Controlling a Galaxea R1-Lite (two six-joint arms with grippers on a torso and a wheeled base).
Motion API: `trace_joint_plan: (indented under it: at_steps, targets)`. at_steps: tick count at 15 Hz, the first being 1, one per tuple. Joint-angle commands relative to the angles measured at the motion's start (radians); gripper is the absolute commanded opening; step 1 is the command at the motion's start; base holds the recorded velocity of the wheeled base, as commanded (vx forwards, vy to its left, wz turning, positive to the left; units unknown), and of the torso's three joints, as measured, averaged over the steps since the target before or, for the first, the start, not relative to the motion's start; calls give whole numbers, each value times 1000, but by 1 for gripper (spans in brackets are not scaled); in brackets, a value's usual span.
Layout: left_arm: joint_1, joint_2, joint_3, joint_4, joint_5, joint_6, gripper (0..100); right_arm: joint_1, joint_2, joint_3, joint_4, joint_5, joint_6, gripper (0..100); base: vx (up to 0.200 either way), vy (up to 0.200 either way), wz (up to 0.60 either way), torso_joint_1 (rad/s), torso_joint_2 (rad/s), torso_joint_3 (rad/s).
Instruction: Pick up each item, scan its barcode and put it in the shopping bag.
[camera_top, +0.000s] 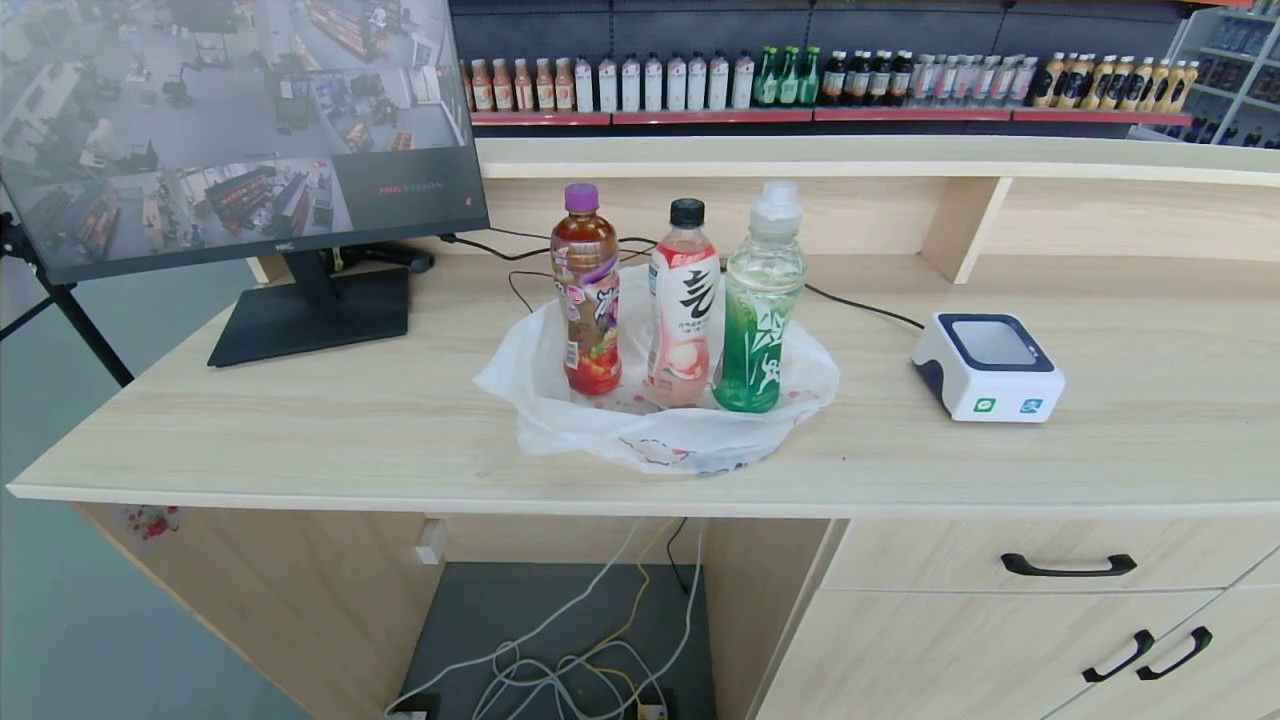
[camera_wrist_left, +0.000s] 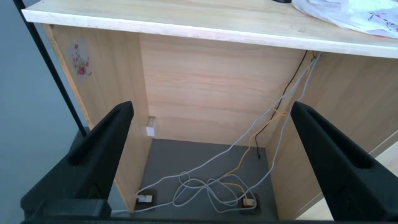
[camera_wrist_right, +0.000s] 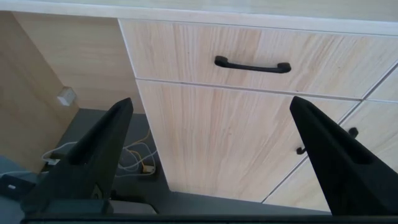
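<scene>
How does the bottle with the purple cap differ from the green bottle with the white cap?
The purple-capped bottle holds a dark reddish-brown drink; the green bottle looks clear above its green label. The purple-capped bottle stands at the row's left end, the green bottle at the right, nearer the scanner. Both stand upright on the white shopping bag.

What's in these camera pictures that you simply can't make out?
- Barcodes on the purple-capped red bottle, black-capped pink bottle and white-capped green bottle: head view, none can be made out on the sides facing the camera.
- Crumpled white plastic bag: left wrist view, cut off by the picture's edge.
- Black monitor: head view, cut off at the top and left edges.
</scene>
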Motion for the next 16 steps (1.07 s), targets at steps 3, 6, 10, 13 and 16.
trace_joint_plan:
  at_steps: [3,6,10,13,16]
  targets:
    - [0,0,0,0,0,-1,100,0,6,0,0,0,0,100,0,0,0,0,0,0]
    - [0,0,0,0,0,-1,100,0,6,0,0,0,0,100,0,-133,0,2,3,3]
    - [0,0,0,0,0,-1,100,0,6,0,0,0,0,100,0,-200,0,4,5,4]
    - [0,0,0,0,0,-1,100,0,6,0,0,0,0,100,0,-200,0,6,7,-2]
    - [0,0,0,0,0,-1,100,0,6,0,0,0,0,100,0,-200,0,2,5,-1]
